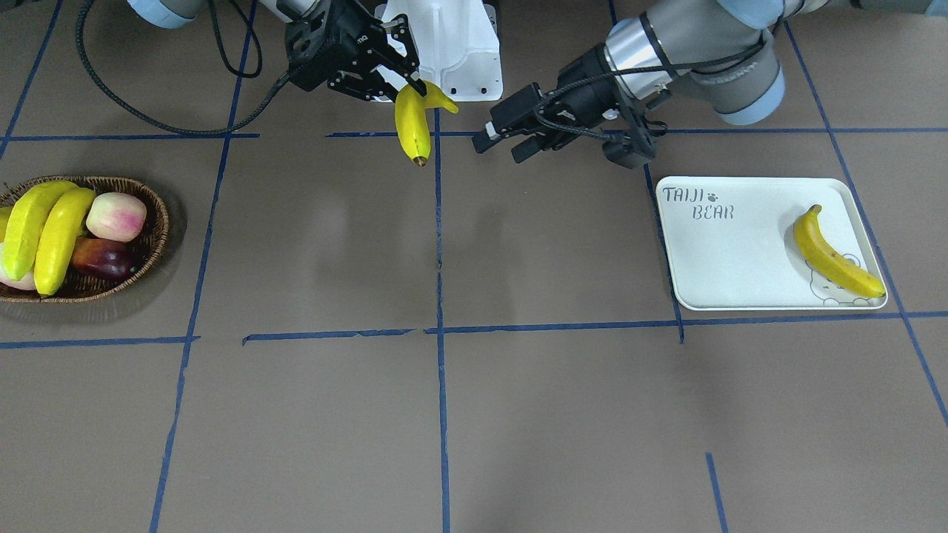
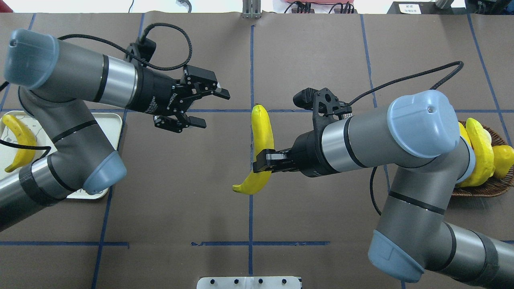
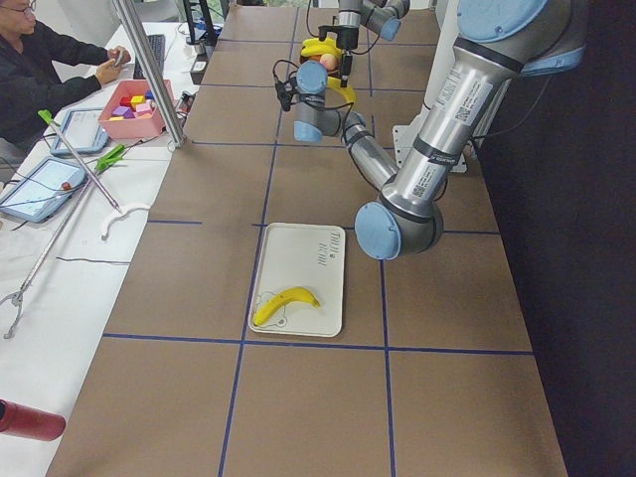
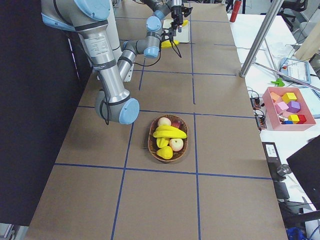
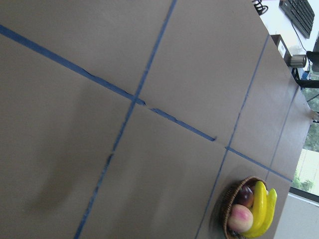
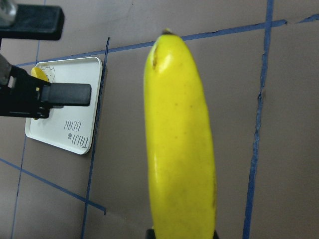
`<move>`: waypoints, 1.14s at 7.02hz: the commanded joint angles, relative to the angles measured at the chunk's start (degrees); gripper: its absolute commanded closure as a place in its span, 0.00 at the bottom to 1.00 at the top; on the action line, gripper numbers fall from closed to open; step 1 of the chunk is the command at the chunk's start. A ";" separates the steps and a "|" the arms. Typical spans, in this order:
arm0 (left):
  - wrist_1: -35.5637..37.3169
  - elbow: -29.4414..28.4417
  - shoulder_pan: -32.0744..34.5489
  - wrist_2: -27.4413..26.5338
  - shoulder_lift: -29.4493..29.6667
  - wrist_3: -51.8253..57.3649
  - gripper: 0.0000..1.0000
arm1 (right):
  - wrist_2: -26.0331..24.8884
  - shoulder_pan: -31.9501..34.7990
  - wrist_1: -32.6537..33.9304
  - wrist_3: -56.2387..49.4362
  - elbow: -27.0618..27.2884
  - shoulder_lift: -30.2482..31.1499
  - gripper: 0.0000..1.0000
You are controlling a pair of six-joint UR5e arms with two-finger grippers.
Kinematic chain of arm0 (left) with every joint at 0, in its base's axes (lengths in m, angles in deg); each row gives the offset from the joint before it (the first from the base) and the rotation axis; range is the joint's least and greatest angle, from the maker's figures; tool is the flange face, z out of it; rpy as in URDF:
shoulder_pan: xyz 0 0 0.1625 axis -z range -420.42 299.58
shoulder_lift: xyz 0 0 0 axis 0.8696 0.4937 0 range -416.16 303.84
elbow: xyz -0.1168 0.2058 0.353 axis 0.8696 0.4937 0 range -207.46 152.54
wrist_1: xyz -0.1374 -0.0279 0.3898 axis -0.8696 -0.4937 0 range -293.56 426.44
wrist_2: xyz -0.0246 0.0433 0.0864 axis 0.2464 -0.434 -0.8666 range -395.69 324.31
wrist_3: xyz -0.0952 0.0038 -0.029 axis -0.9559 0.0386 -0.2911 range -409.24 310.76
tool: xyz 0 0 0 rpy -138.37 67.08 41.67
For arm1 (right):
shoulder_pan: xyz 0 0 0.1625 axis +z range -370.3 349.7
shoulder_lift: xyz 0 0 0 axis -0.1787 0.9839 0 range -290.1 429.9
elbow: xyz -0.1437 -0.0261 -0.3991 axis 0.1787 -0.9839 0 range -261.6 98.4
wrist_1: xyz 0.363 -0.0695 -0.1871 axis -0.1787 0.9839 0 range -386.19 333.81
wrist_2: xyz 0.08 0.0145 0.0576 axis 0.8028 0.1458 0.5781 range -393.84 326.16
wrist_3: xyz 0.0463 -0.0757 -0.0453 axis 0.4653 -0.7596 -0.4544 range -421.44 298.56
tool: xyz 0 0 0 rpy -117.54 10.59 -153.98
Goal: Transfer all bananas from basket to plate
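Observation:
My right gripper (image 2: 260, 160) is shut on a bright yellow banana (image 2: 263, 136) and holds it in the air over the table's middle; the banana fills the right wrist view (image 6: 182, 149). My left gripper (image 2: 217, 110) is open and empty, level with the banana and a little to its left. The plate (image 1: 733, 259) holds one golden banana (image 1: 835, 255) over its bear drawing. The basket (image 1: 152, 237) holds two bananas (image 1: 44, 229) lying side by side. In the overhead view the left arm hides much of the plate (image 2: 112, 120).
The basket also holds pink-white peaches (image 1: 116, 216) and a dark red fruit (image 1: 104, 259). A white robot base (image 1: 448, 44) stands behind the grippers. Blue tape lines cross the brown table. A person sits at a side table with a pink box (image 3: 134, 107).

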 commanded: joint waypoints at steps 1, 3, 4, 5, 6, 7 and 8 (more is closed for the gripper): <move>0.36 -0.03 -5.56 -6.59 2.66 -1.27 0.03 | -0.22 -0.32 -0.04 0.14 -0.24 -0.48 0.98; -0.08 -0.65 -8.72 -11.60 3.46 -1.09 0.10 | -0.22 -0.24 -0.04 0.23 -0.24 -0.48 0.98; -0.08 -0.13 -8.83 -11.71 3.46 -1.01 0.54 | -0.13 -0.24 -0.04 0.32 -0.24 -0.48 0.98; -0.43 -0.03 -8.83 -11.62 3.02 -0.48 1.00 | -0.13 -0.24 -0.13 0.32 -0.16 -0.48 0.97; -0.34 0.14 -8.83 -11.36 2.93 -0.56 1.00 | -0.04 0.29 -0.04 0.15 -0.16 -0.48 0.61; -0.34 0.40 -8.74 -11.36 2.76 -0.56 1.00 | 0.04 0.46 -0.04 0.32 0.02 -0.48 0.01; -0.25 0.84 -8.65 -11.27 2.67 -0.56 1.00 | 0.13 0.64 -0.04 0.32 0.19 -0.39 0.00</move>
